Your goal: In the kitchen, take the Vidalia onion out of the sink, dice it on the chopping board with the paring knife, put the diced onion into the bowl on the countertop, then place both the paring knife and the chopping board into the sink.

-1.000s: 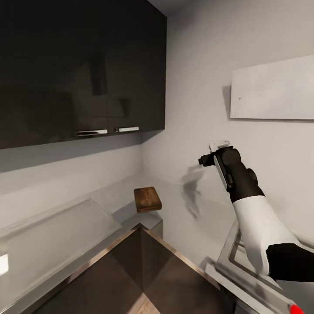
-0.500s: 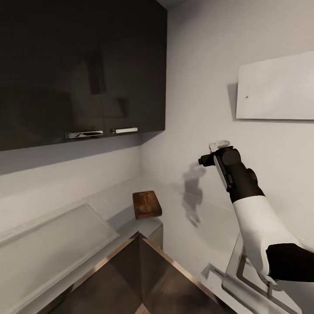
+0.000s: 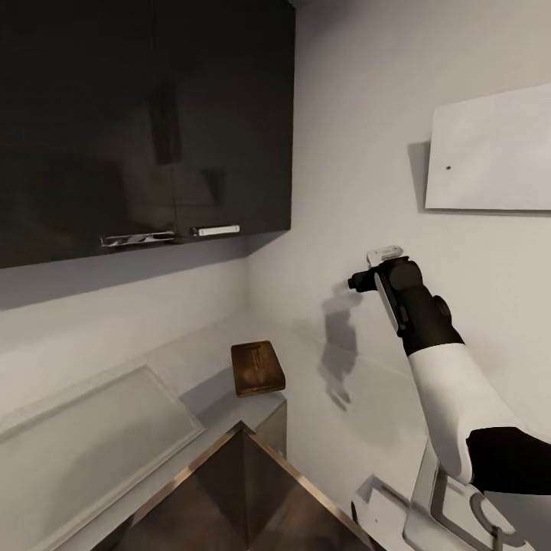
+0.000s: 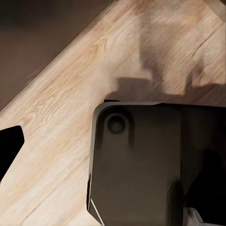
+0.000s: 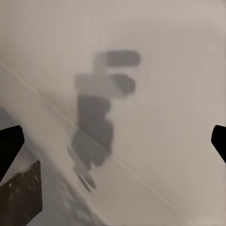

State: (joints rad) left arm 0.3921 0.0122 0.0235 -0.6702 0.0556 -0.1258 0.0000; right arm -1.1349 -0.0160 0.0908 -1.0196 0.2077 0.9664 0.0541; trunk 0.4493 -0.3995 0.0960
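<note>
1. Dark brown wood spotted in the far corner: found the chopping board [image 3: 258,368] lying flat on the pale countertop [image 3: 321,398], close to where the two walls met, with nothing on top of it.
2. Saw glossy black wall cabinets [image 3: 145,115] hanging above that corner, with two bar handles [image 3: 215,229] along their lower edge.
3. Noted a flat white panel [image 3: 493,153] fixed on the right-hand wall, well above the countertop.
4. Found the right arm [image 3: 428,344] raised in front of that wall, black at the wrist and white lower down, throwing a grey shadow [image 3: 340,337] on the wall beside it.
5. In the right wrist view, saw the right gripper [image 5: 113,143] spread wide, one dark fingertip [image 5: 9,146] at each edge of the view, nothing between them, facing bare wall and its own shadow.
6. In the left wrist view, saw the left gripper [image 4: 113,146] pointing down over light wooden flooring [image 4: 70,94] and a dark rounded part of the robot's own body [image 4: 141,165]. Made out one fingertip [image 4: 8,146] at the very edge of the view, set wide like the right one, but lost the other against the dark body.
</note>
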